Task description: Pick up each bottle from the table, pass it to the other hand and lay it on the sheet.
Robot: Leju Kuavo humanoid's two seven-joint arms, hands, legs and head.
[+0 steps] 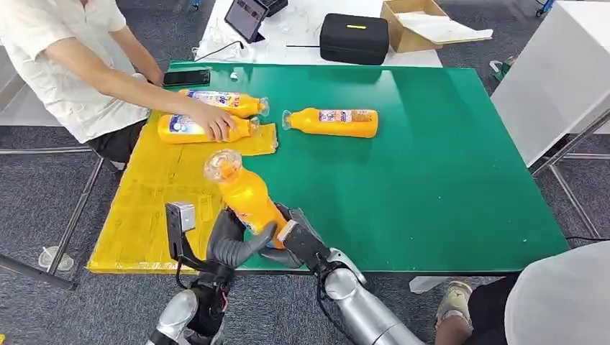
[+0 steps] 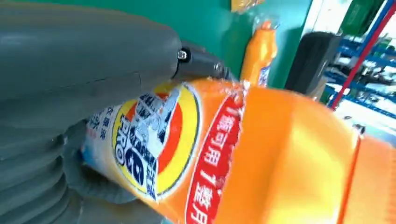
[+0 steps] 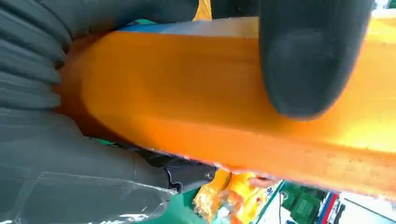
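Reaching in from the far left, a person's hand (image 1: 213, 122) rests on one of two orange bottles (image 1: 205, 128) (image 1: 224, 101) lying on the yellow sheet (image 1: 158, 201), which covers the left part of the green bench (image 1: 446, 180). Near the front edge, the left robot hand (image 1: 229, 241) and the right robot hand (image 1: 298, 241) both wrap their fingers around the base of a raised bottle (image 1: 244, 192), tilted with its clear cap uppermost; the wrist views show fingers pressed on its body. Further right, a fourth bottle (image 1: 334, 122) lies on bare bench, beside the sheet. Beyond the bench sits a black case (image 1: 354, 38).
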